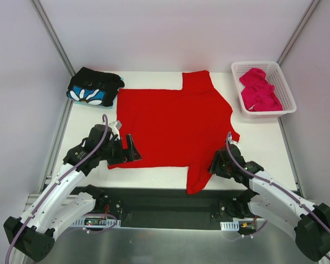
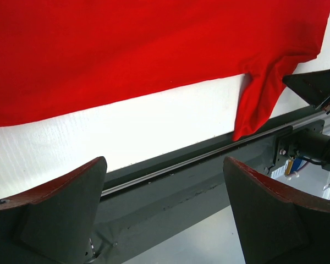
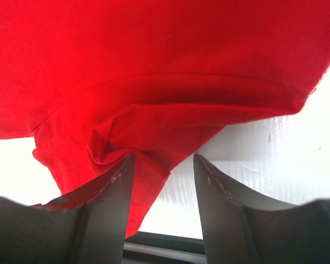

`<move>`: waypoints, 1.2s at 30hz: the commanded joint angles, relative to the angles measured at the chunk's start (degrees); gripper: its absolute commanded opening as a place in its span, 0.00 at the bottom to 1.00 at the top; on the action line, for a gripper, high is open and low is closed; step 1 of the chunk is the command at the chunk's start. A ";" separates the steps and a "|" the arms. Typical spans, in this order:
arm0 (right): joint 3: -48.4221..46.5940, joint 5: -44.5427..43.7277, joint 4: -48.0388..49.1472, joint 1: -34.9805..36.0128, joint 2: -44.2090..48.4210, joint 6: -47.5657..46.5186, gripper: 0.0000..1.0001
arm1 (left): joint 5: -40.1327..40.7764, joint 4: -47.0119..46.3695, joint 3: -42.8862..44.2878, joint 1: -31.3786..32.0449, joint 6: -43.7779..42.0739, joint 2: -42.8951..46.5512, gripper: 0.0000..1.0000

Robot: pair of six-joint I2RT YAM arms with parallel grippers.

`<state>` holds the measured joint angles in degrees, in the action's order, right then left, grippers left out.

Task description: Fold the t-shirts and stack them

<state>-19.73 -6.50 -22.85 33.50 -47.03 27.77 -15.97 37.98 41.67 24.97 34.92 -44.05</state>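
Up close, the right claw [image 3: 164, 159]: its fingers stand apart, and a bunched fold of the red t-shirt [image 1: 170, 124], at its near sleeve, presses against one finger without being clamped. The left claw [image 2: 165, 162] gapes wide with nothing between, at the shirt's near left corner. The red shirt lies spread flat across the counter [image 1: 264, 148]. At the far left corner sits the black flower-print t-shirt [image 1: 93, 88], folded. Far right, the pink t-shirt [image 1: 259, 91] lies crumpled in the white basket [image 1: 286, 92].
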 commanded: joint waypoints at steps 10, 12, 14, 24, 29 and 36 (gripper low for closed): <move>-3.13 2.11 0.53 -1.15 -1.93 -0.08 0.37 | 0.50 1.14 2.28 0.78 0.33 -1.12 0.88; -3.47 2.20 0.00 -1.15 -1.67 0.00 0.37 | 0.58 1.22 2.10 0.78 0.33 -1.12 0.88; -3.83 2.28 -0.70 -1.15 -1.49 0.01 0.36 | 0.59 1.14 1.84 0.78 0.33 -1.04 0.88; -5.50 3.07 -2.64 -1.06 -0.88 0.44 0.33 | 0.94 1.05 1.31 0.78 0.50 -1.12 0.88; -5.32 3.86 -2.46 -1.15 -1.67 0.53 0.34 | 1.02 0.96 1.13 0.78 0.50 -1.12 0.88; -3.92 4.66 -2.72 -0.98 -1.49 0.71 0.37 | 0.94 0.87 1.04 0.78 0.50 -1.21 0.89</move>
<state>-23.05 -2.74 -24.47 32.60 -48.82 27.86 -15.92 38.52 42.02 25.19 35.09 -45.04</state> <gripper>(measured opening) 0.362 0.883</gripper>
